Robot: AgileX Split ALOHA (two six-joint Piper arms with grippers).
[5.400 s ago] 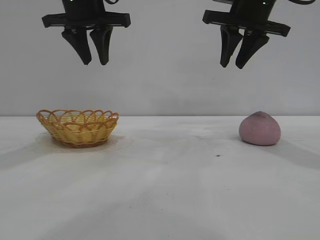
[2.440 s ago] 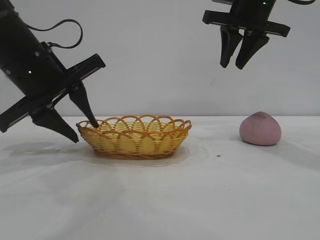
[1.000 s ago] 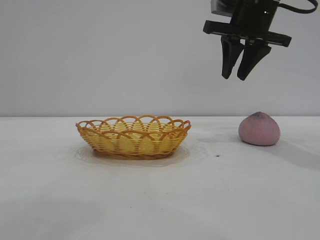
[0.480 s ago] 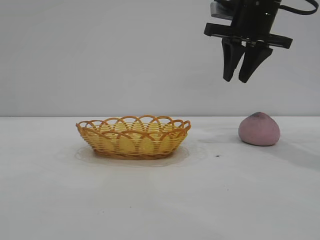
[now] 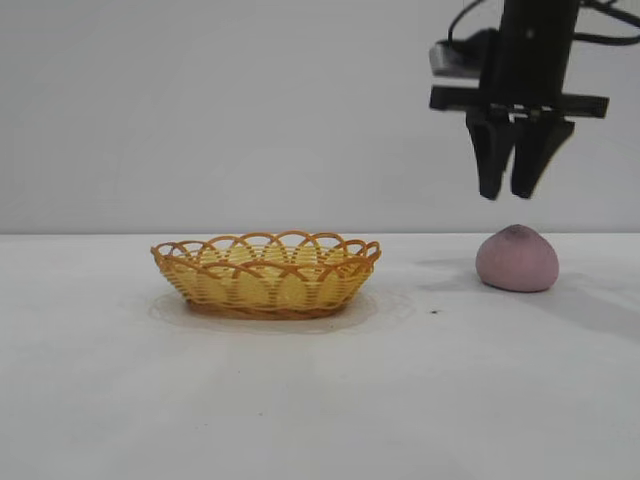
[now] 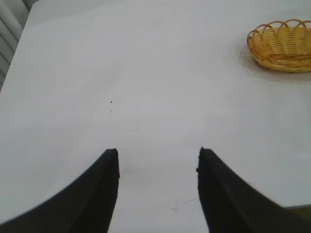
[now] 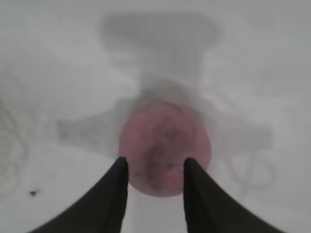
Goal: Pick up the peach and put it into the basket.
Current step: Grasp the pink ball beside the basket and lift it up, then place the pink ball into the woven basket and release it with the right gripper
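Since half a second ago the right gripper (image 5: 511, 193) has shifted toward the peach (image 5: 516, 259) and dropped lower, now hanging directly above it without touching. Its fingers stand only narrowly parted and hold nothing. The peach sits on the table (image 5: 400, 400), well apart from the basket (image 5: 266, 273). The left gripper (image 6: 158, 160) hovers over bare table far from the basket, fingers spread, empty.

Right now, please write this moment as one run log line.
right gripper open above peach | peach on table | basket empty | left gripper open, away
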